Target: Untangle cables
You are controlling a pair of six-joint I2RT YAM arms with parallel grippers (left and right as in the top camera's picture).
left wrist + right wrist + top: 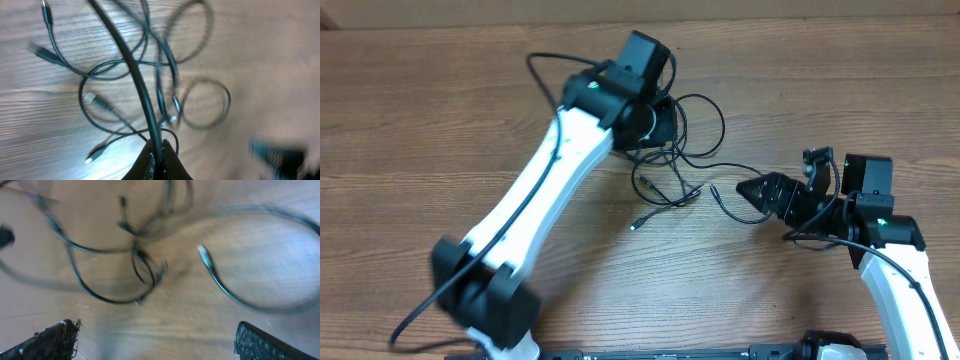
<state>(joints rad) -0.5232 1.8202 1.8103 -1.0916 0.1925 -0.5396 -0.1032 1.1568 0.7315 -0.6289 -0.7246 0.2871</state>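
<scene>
- Cables [672,152] lie in a loose black tangle of loops near the middle of the wooden table [420,120], with several plug ends spread out toward the robot.
- Left gripper [160,152] is at the tangle's far-left edge. Its fingers are pinched tight on one strand.
- Right gripper [748,190] sits just right of the tangle, with its fingers [55,339] spread wide and holding nothing.
</scene>
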